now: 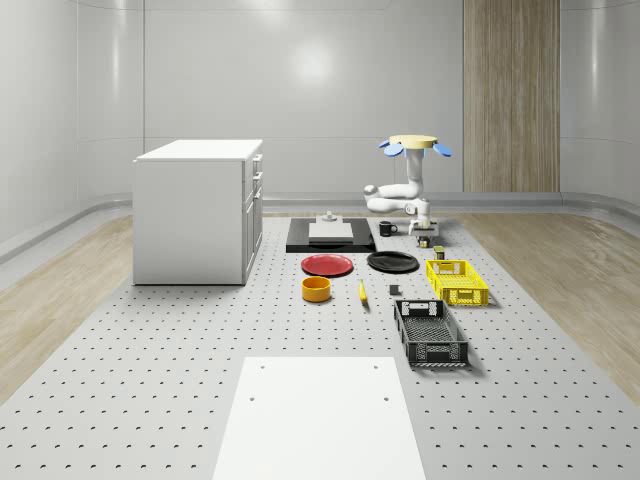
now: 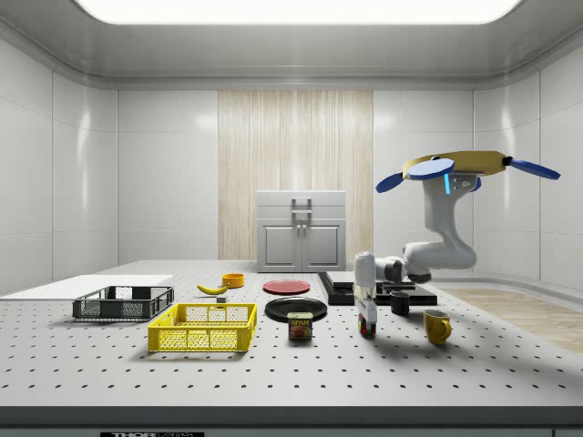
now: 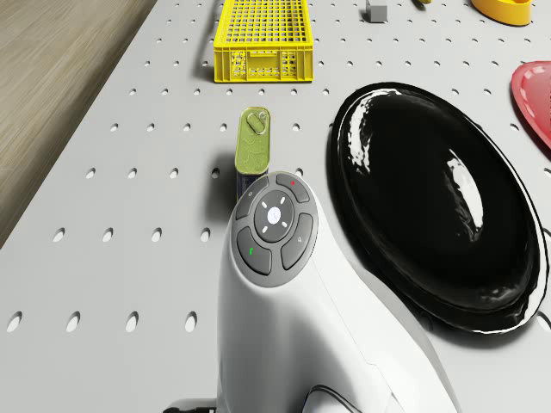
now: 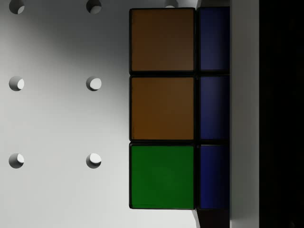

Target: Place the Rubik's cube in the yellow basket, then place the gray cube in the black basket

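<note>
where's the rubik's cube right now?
The Rubik's cube sits on the table under the tool, in the side view just right of the Spam can and left of the yellow mug.

I get one high frontal view and one low side view, both sharing the yellow basket point(image 1: 457, 281) on the counter point(image 1: 200, 340)

Legible text: "SPAM" on label of the can point(image 2: 300, 326), side view, standing on desk point(image 2: 474, 364) just beside yellow basket point(image 2: 203, 328). Lettering at lower frame edge below desk front: illegible. No other txt, nos. or signs readable.
</note>
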Motion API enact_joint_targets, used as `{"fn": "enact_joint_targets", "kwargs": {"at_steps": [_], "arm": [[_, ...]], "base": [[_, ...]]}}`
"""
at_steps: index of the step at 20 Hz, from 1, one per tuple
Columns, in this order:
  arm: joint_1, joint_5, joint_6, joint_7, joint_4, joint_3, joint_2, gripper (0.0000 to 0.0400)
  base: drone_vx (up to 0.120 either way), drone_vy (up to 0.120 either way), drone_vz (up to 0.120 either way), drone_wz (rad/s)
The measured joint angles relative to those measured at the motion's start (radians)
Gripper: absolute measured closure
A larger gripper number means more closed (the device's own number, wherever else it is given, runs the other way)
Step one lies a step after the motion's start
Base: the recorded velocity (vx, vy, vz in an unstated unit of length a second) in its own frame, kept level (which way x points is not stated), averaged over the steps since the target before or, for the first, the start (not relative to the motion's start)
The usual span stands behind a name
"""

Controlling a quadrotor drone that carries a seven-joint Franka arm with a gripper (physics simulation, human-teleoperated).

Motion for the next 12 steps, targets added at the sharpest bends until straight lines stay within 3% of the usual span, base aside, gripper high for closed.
{"fn": "enact_joint_targets", "kwargs": {"at_steps": [10, 12], "arm": [[-0.017, 0.125, -0.019, 0.022, -0.012, 0.125, -0.016, 0.0075], [-0.019, 0.136, -0.016, 0.024, -0.013, 0.134, -0.022, 0.0075]], "base": [[0.0, 0.0, 0.12, 0.0], [0.1, 0.0, 0.1, 0.0]]}}
